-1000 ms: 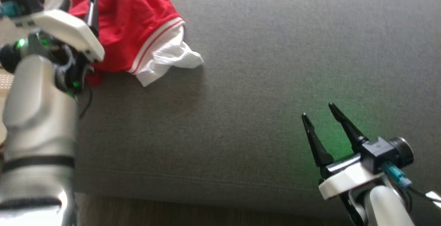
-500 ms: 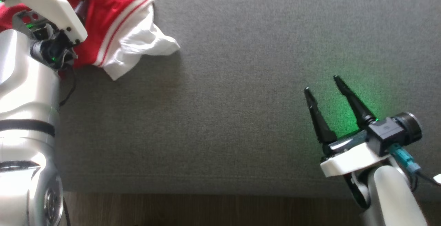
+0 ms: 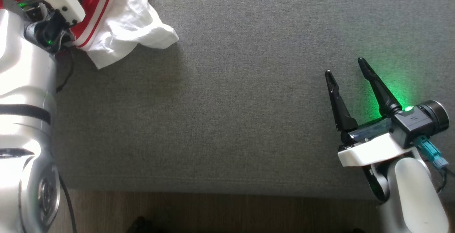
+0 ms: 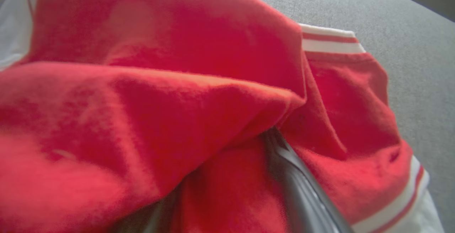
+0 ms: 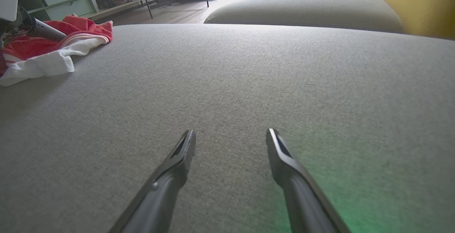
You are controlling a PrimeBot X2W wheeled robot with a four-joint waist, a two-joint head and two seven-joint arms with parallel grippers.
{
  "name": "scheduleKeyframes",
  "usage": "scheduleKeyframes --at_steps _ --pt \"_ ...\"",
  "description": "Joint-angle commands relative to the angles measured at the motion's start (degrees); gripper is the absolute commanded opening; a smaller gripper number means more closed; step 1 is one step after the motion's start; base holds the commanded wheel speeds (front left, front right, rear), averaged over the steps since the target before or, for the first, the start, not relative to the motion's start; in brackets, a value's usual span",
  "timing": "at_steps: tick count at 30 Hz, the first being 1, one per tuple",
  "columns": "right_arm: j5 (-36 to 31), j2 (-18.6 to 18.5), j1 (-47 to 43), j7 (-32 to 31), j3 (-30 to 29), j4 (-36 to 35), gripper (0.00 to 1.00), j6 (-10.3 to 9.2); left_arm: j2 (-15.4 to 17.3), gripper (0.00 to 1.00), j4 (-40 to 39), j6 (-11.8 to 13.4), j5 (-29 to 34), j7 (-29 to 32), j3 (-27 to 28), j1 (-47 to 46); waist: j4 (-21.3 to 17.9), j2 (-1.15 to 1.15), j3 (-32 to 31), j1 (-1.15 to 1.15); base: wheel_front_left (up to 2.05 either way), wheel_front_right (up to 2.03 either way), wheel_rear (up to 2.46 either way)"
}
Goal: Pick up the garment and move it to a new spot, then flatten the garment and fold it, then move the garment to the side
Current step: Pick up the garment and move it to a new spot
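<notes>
The garment (image 3: 117, 23) is a crumpled red-and-white heap at the far left of the grey cushion (image 3: 249, 119). Left gripper (image 4: 220, 169) is spread wide, its 2 fingers (image 4: 302, 190) nosed into the red folds, nothing pinched. Right gripper (image 3: 343, 66) is wide too, over bare cushion, well apart from it. Looks light and floppy imo, so I'd grab a thick fold or the striped hem (image 3: 103, 9), not 1 loose layer.

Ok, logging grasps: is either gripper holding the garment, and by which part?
Nothing is gripped. The open left gripper straddles a red fold of the red-and-white garment; the right gripper is open above the grey cushion.
</notes>
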State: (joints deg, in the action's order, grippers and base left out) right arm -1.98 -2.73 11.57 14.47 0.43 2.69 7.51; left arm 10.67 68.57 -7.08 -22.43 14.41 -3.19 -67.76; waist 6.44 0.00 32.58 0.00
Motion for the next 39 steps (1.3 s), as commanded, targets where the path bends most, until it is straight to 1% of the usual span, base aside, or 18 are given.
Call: scheduleKeyframes --at_steps 1,2,3,4,8,13,17,24,28,33,39 --pt "-0.31 -0.15 0.06 0.52 1.30 -1.78 1.00 -0.02 1.92 0.98 0.54 -0.19 -0.65 0.17 -0.24 -0.02 0.05 0.00 0.42 0.00 0.00 0.00 0.00" --pt "-0.31 -0.15 0.06 0.52 1.30 -1.78 1.00 -0.02 1.92 0.98 0.54 -0.19 -0.65 0.17 -0.24 -0.02 0.05 0.00 0.42 0.00 0.00 0.00 0.00" --pt "-0.32 -0.15 0.25 0.52 1.25 -1.75 1.00 -0.02 2.01 0.35 0.63 -0.25 -0.71 -0.12 -0.54 -0.12 0.02 0.00 0.58 0.00 0.00 0.00 0.00" --pt "-0.33 -0.15 0.44 0.52 1.16 -1.72 1.00 -0.02 2.08 0.00 0.51 -0.29 -0.75 -0.81 -0.85 -0.23 0.00 0.00 0.70 0.00 0.00 0.00 0.00" --pt "-0.40 -0.15 0.86 0.52 0.95 -1.49 1.00 -0.02 1.86 0.00 -1.15 -0.37 -1.67 -4.52 -2.27 -0.56 0.05 0.00 0.25 0.00 0.00 0.00 0.00" --pt "0.62 -0.15 0.42 0.52 1.62 -0.76 1.00 -0.02 2.19 0.00 -5.38 -0.39 -4.80 -10.81 -4.25 -0.31 0.00 0.00 -3.02 0.00 0.00 0.00 0.00" --pt "2.06 -0.15 -0.36 0.52 2.61 0.06 1.00 -0.02 3.42 0.00 -9.15 -0.39 -7.32 -15.23 -7.23 0.75 -0.39 0.00 -7.30 0.00 0.00 0.00 0.00" --pt "4.73 -0.15 -2.90 0.52 4.16 1.68 1.00 -0.02 5.76 0.00 -16.08 -0.40 -12.64 -19.91 -13.53 3.91 -1.70 0.00 -15.83 0.00 0.00 0.00 0.00" --pt "6.19 -0.15 -4.99 0.52 5.04 2.53 1.00 -0.02 6.41 0.00 -20.73 -0.40 -15.70 -21.34 -17.22 6.55 -3.10 0.00 -20.75 0.00 0.00 0.00 0.00" --pt "7.39 -0.15 -7.04 0.52 6.15 2.89 1.00 -0.02 6.75 0.00 -28.16 -0.40 -19.51 -21.52 -21.78 9.82 -5.67 0.00 -24.87 0.00 0.00 0.00 0.00" --pt "8.17 -0.15 -8.09 0.52 7.22 2.77 1.00 -0.02 6.26 0.00 -37.12 -0.40 -22.60 -20.62 -26.97 12.95 -9.93 0.00 -26.59 0.00 0.00 0.00 0.00"
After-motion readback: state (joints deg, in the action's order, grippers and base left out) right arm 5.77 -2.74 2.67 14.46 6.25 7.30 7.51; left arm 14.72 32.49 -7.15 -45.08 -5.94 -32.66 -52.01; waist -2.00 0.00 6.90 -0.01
